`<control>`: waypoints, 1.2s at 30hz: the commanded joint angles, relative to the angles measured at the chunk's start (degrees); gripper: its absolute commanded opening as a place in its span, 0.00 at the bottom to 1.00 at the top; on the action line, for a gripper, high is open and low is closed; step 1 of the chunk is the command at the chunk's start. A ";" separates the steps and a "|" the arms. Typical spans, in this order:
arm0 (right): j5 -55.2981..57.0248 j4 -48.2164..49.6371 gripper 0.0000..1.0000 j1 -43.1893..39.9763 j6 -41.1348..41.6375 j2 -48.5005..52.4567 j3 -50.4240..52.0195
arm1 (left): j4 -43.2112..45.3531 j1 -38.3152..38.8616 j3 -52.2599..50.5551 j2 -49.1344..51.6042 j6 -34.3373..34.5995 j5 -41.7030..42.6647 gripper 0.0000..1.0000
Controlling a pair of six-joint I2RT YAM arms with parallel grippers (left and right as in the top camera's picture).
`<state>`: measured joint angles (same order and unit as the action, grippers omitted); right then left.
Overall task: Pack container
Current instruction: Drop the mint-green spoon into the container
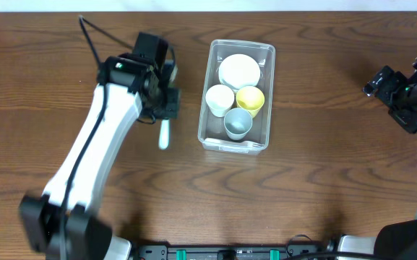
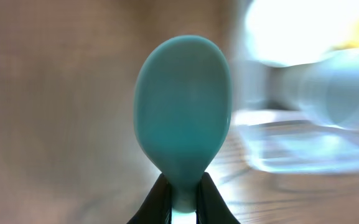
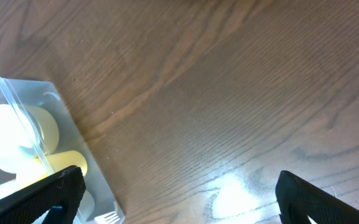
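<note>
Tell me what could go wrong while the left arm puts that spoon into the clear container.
1. The left jaws pinch the spoon at the narrow part just below its bowl, so it could twist or slip on the way.
2. The container already holds a bowl and three cups, leaving little bare floor; the spoon may perch on them or poke over the rim.
3. The spoon could catch the container's wall and shove it.

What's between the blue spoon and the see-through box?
Only bare wooden table lies between the spoon and the box, in the overhead view.
</note>
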<state>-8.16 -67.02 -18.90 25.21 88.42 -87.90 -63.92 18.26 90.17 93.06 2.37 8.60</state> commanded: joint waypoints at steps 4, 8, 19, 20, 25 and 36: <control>-0.22 -0.07 0.99 -0.22 0.02 -0.13 0.04 | 4.13 12.61 1.95 -4.22 -24.22 2.73 0.06; -0.22 -0.07 0.99 -0.22 0.02 -0.13 0.04 | 6.25 19.96 0.96 -1.79 -40.59 2.27 0.06; -0.22 -0.07 0.99 -0.22 0.02 -0.13 0.04 | 8.96 22.93 -0.13 10.73 -57.22 2.25 0.06; -0.22 -0.07 0.99 -0.22 0.02 -0.13 0.04 | 8.96 22.93 -0.13 11.61 -58.07 2.25 0.06; -0.22 -0.07 0.99 -0.22 0.02 -0.13 0.04 | 9.31 22.91 -0.13 14.21 -59.41 1.66 0.06; -0.22 -0.07 0.99 -0.22 0.02 -0.13 0.04 | 9.60 22.97 3.63 11.89 -45.27 -3.17 0.98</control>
<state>-8.16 -67.02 -18.90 25.21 88.42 -87.90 -54.11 41.36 90.65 107.37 -50.83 8.38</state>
